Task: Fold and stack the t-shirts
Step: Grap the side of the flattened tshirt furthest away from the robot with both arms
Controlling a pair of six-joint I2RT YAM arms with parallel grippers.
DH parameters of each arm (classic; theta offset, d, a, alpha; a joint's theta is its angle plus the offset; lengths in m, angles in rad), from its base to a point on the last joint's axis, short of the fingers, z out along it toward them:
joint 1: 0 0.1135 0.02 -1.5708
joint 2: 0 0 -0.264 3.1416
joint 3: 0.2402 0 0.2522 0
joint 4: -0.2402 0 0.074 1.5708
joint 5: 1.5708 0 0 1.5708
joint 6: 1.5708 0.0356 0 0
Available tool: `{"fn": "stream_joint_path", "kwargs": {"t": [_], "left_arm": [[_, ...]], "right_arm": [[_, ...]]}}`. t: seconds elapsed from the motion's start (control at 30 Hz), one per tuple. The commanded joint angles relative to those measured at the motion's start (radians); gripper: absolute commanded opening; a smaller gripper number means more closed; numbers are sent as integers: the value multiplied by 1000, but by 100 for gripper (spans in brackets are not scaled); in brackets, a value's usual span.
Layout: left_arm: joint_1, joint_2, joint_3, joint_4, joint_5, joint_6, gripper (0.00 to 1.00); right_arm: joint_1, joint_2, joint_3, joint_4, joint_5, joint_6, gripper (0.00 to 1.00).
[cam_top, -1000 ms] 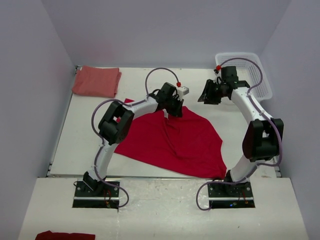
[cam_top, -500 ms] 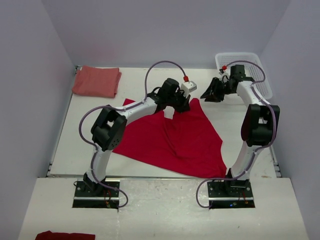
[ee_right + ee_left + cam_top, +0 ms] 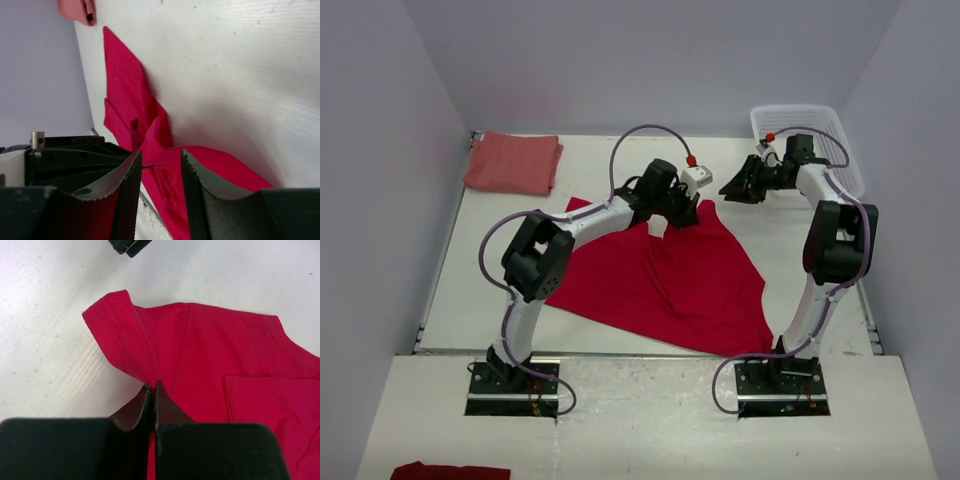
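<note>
My left end effector [image 3: 152, 386] is pinched tight on a stitched hem of the bright red t-shirt [image 3: 670, 280]. The cloth is caught between the two tips, and a flap of hem reaches toward 11 o'clock in my wrist view. That shirt lies spread and rumpled across the middle of the tabletop [image 3: 460, 290], and my grip is at its 12 o'clock edge.

My right end effector [image 3: 159, 159] hangs at 2 o'clock from the left one, just off that edge over bare tabletop. Its fingers [image 3: 122, 185] are parted by a narrow gap and hold nothing.

The salmon-red t-shirt [image 3: 513, 162] sits folded in the 10 o'clock corner, well apart from the red one. The white basket [image 3: 798, 108] stands in the 2 o'clock corner, beyond my right wrist.
</note>
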Motion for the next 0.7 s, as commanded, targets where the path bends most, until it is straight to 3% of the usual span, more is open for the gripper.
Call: {"fn": "stream_joint_path", "kwargs": {"t": [0.0, 0.67], "left_arm": [[-14, -77, -5, 37, 29, 34, 0], [-39, -114, -14, 30, 50, 35, 0]], "right_arm": [[2, 14, 38, 35, -98, 12, 38], [31, 23, 12, 19, -118, -15, 35]]}}
